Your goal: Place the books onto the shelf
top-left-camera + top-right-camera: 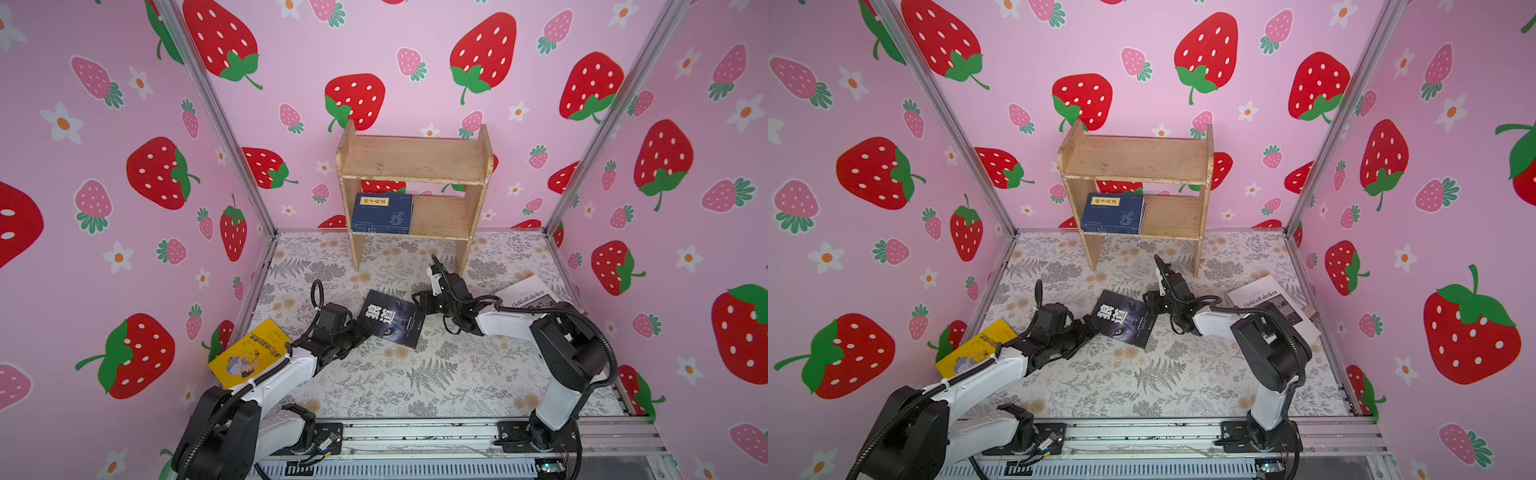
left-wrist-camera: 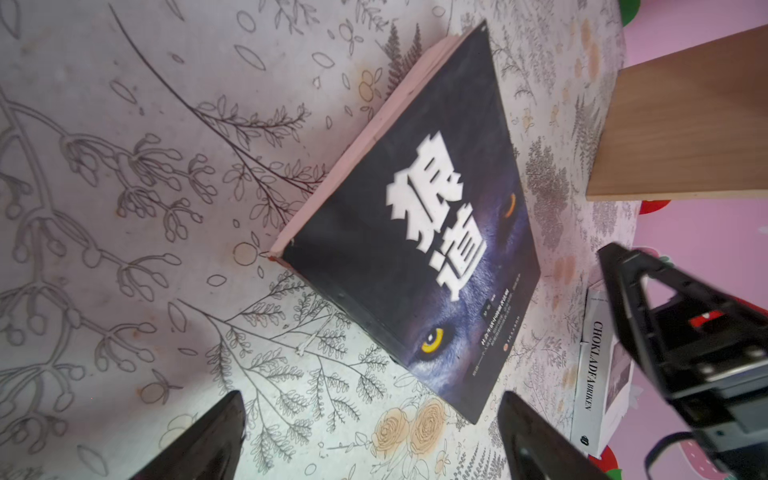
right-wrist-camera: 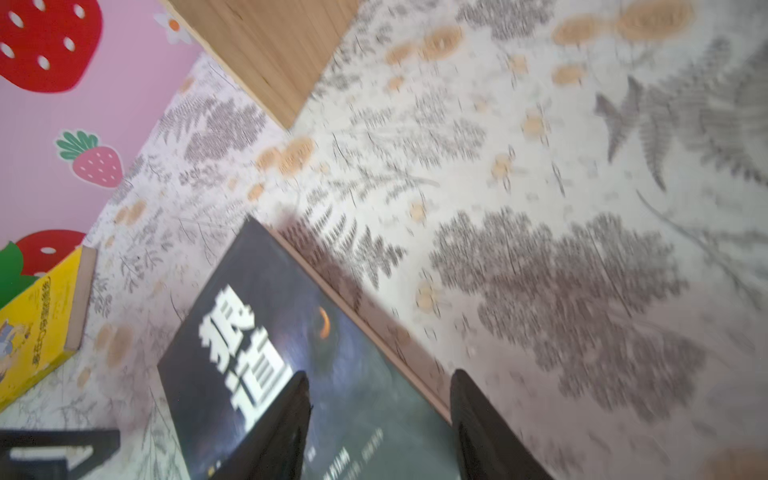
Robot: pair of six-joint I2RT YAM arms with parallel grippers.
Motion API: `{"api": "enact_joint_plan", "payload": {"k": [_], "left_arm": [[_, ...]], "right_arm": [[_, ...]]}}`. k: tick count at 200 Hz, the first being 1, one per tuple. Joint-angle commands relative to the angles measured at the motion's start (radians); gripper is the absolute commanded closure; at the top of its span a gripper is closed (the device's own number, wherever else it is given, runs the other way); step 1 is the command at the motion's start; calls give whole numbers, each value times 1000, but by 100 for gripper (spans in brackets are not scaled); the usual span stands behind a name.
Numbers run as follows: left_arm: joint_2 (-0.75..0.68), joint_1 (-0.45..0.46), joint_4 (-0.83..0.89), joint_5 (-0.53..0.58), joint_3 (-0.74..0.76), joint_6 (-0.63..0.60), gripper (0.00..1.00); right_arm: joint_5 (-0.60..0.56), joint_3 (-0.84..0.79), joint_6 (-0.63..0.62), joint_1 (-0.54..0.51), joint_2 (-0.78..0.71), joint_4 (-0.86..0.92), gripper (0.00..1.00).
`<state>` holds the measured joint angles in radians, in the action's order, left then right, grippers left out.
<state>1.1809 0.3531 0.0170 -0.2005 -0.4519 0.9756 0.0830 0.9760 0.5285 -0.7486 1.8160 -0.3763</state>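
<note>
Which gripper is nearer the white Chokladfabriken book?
Right. The right gripper is at the black book's edge on the side of the white Chokladfabriken book. The left gripper is at the black book's opposite edge, so that book lies between it and the white one.

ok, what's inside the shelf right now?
On the shelf's lower tier, navy books lie stacked flat at the left end, yellow label on top. The count beneath the top cover is hidden. Upper tier: nothing seen.

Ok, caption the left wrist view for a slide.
Open left gripper faces the black wolf-eyed book on the floral tablecloth.
</note>
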Motion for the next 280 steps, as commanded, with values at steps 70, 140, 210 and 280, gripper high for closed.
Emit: {"api": "enact_joint_plan", "payload": {"k": [70,140,210,280], "left_arm": [[122,-5,-212,-12,68,119,5],[304,-5,-417,-27,75,185,5],[203,-5,-468,17,92,192,15],[62,-5,-334,123,147,179,71]], "right_arm": [[71,208,-38,-26,290,27,64],[203,250,-4,-72,395,100,70],[235,237,48,-126,446,88,70],[277,233,79,-125,409,50,71]]}}
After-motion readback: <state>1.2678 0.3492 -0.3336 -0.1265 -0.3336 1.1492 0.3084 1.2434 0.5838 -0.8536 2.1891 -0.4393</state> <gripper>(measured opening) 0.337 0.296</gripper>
